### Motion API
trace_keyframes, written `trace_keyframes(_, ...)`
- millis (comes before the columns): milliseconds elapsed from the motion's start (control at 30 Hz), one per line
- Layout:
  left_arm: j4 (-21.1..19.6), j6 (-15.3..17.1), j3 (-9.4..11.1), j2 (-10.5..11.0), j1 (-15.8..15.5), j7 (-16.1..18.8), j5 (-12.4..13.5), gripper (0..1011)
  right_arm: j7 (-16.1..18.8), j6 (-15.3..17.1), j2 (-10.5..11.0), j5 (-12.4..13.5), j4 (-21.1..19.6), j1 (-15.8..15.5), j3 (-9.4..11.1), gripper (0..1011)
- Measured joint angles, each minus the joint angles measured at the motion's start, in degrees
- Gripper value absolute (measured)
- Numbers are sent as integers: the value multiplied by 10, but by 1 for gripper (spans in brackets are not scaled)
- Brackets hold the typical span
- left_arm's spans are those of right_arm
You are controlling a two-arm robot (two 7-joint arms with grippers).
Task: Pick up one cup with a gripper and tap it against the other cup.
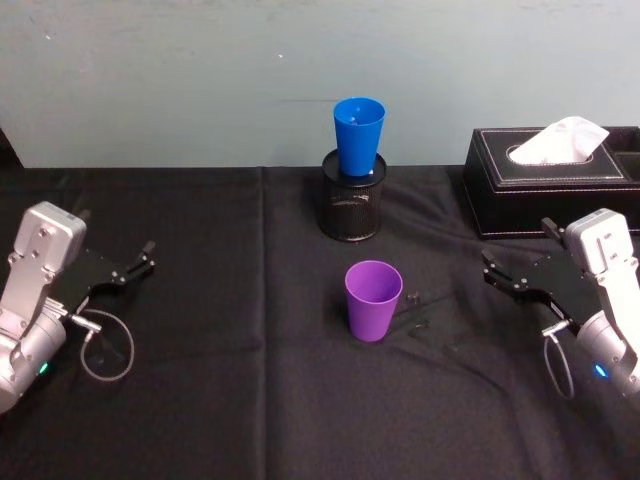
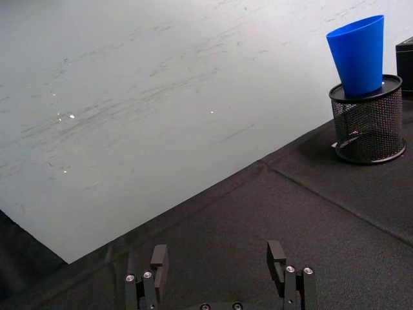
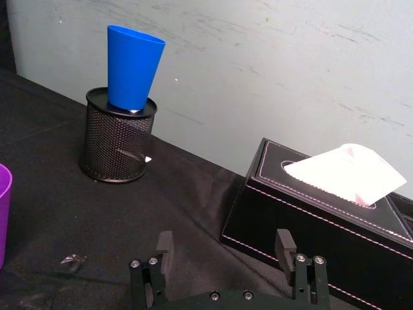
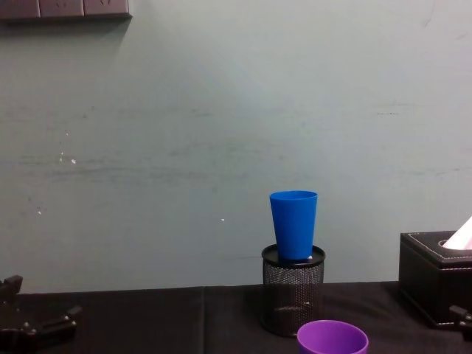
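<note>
Black tablecloth (image 1: 220,400) under a pale green wall, and no cup is lifted yet. The right gripper (image 3: 224,240) sits out at the right side, fingers spread wide with nothing between them. Closest to it, off to its left toward mid-table, the purple cup (image 1: 373,300) stands upright, mouth up and free all round. Farther out from the gripper, the blue cup (image 1: 358,135) perches on an upturned black mesh pen holder (image 1: 352,205). A tissue box (image 1: 550,190) sits just ahead of the gripper. The left gripper (image 2: 217,248) is parked wide open at the opposite side. Best play, I'd say: approach the purple cup's side level, close at mid-height without squashing it and lift high. Then tap gently, because that perched blue cup looks easy to topple.
</note>
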Motion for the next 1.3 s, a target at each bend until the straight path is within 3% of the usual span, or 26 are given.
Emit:
trace_keyframes(1133, 0, 0, 0, 0, 0, 0, 0, 1000, 1, 0, 0, 0, 0, 0, 0, 1000)
trace_keyframes(1200, 0, 0, 0, 0, 0, 0, 0, 1000, 19, 0, 3, 5, -4, -2, -1, 1000)
trace_keyframes(1267, 0, 0, 0, 0, 0, 0, 0, 1000, 92, -4, 13, 36, -12, -8, -8, 1000)
trace_keyframes(1300, 0, 0, 0, 0, 0, 0, 0, 1000, 110, -6, 15, 44, -14, -9, -10, 1000)
